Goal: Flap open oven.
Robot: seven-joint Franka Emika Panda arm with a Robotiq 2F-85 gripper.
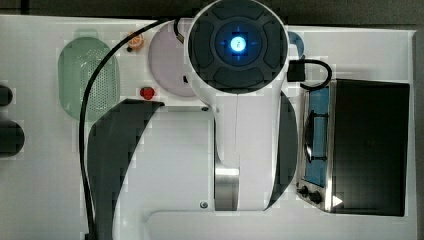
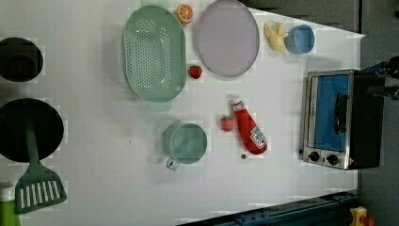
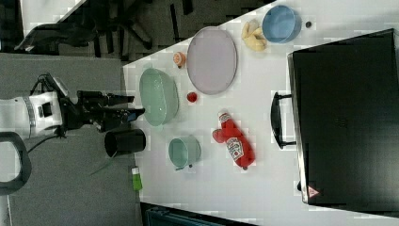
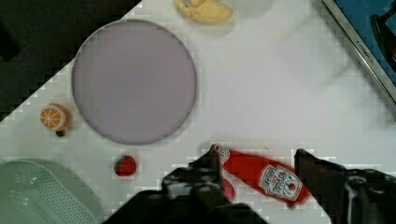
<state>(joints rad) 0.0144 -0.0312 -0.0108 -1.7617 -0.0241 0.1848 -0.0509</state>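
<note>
One large black boxy toaster oven with a silver metal front frame stands at the 3 o'clock edge of the white table in the left view. Its blue-tinted glass door is shut flat against the frame, with one dark bar handle across it and two black knobs beside the glass toward 6 o'clock.

One black two-fingered tool hangs above the table in the wrist view, its fingers spread apart and pinching nothing; one red ketchup bottle with a white label lies on the table below the gap. In the right view the tool points toward 3 o'clock, well apart from the oven.

Counting the rest in the left view:
- one mint-green perforated oval colander near 11 o'clock
- one round lilac plate near 12 o'clock
- one orange half between their far rims
- two red toy strawberries, one just beside the colander and one touching the ketchup bottle
- one mint-green cup near the centre
- one blue cup with one yellow banana bunch just beside it
- two black round vessels at 9 o'clock
- one green slotted spatula lying across the lower vessel
</note>
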